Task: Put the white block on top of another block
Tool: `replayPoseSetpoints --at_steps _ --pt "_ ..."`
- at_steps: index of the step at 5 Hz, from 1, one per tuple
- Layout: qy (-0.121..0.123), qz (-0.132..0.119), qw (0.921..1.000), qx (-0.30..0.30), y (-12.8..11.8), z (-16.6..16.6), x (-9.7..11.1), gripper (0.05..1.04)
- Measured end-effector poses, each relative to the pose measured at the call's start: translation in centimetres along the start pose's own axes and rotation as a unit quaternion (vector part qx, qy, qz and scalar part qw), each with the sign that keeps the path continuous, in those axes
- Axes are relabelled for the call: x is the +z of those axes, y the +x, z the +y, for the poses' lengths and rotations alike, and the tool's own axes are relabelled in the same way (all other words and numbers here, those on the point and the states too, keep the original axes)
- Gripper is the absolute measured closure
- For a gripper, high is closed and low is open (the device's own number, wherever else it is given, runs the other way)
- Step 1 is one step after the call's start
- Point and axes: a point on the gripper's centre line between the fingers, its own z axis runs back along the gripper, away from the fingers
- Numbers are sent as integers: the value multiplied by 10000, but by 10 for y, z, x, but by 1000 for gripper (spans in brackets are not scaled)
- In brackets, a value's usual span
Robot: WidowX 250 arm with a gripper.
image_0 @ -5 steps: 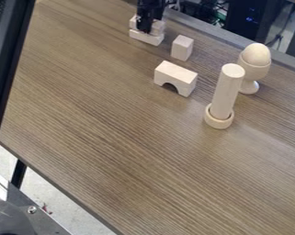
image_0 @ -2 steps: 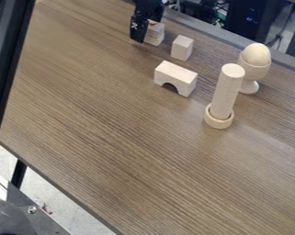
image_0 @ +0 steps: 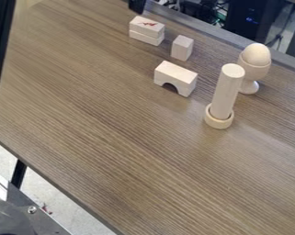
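Observation:
At the top edge of the camera view, the black gripper (image_0: 136, 5) is only partly visible, above and behind the blocks and apart from them. Below it, a pale block with a red mark on top (image_0: 147, 26) lies flat on another pale block (image_0: 145, 38) of similar length, their edges nearly lined up. To their right a small upright pale block (image_0: 182, 47) stands on the table.
An arch-shaped block (image_0: 176, 77) sits nearer the middle of the wooden table (image_0: 112, 137). Right of it, a tall cylinder (image_0: 227, 92) stands in a ring (image_0: 218, 120), with an egg in a cup (image_0: 254, 69) behind. Computer gear lies beyond the back edge.
The gripper has moved off the stacked blocks, up and back toward the top edge. Both stacked blocks have come into full sight, and the other objects have not moved.

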Motion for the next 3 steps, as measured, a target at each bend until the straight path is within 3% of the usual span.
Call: replayPoseSetpoints --at_steps 1,2,3 --pt "-4 243 9985 -492 -8 0 8 84" --pt "21 887 9849 -1489 -16 2 24 84" --pt "-232 1608 9525 -2575 -27 4 37 84"
